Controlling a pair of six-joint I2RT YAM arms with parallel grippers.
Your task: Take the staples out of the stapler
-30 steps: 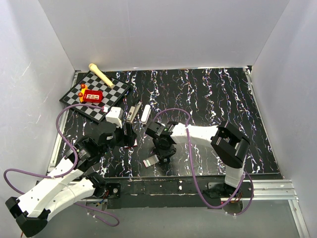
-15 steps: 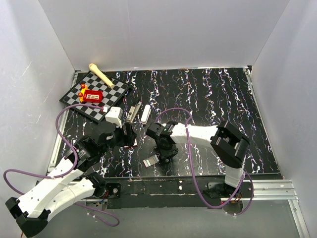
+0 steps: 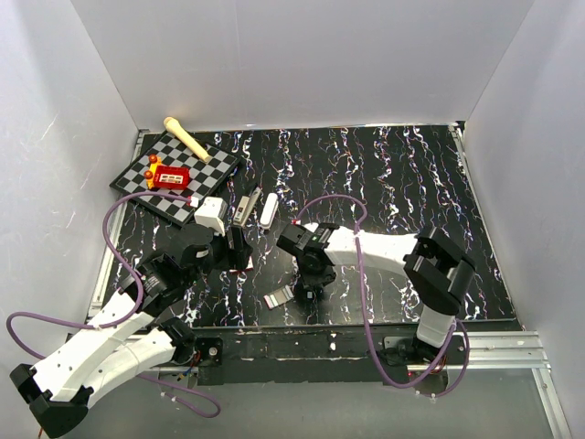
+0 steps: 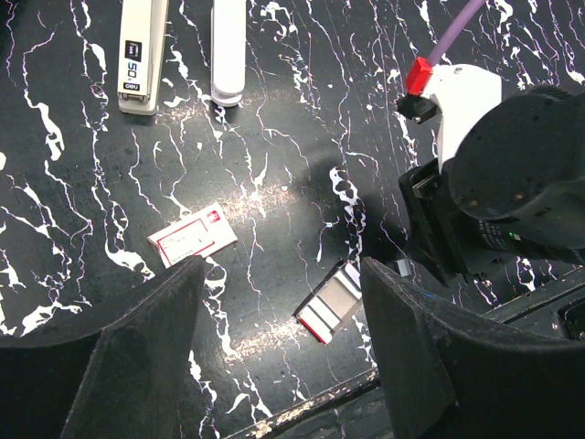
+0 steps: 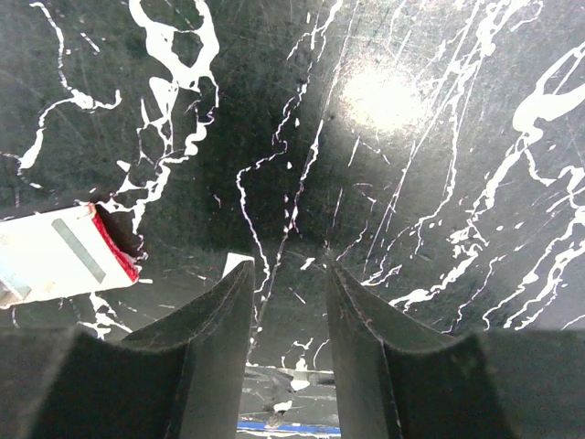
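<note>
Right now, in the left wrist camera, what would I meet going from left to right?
First the slim grey-silver metal stapler, long white stick, small white-and-grey box with a red end, right arm's black-and-white wrist.

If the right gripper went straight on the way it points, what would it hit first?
Probably bare table: the right gripper points down at it, nothing between its jaws. The box lies aside.

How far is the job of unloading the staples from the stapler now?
Done: nothing visible. The stapler lies on the table, apart from both grippers, and no staples are in sight. In hand: nothing. The left gripper is wide open and empty; the right gripper, slightly open, is low over the table beside a small red-and-white box. Left: grasp the stapler, open it, take the staples out.
</note>
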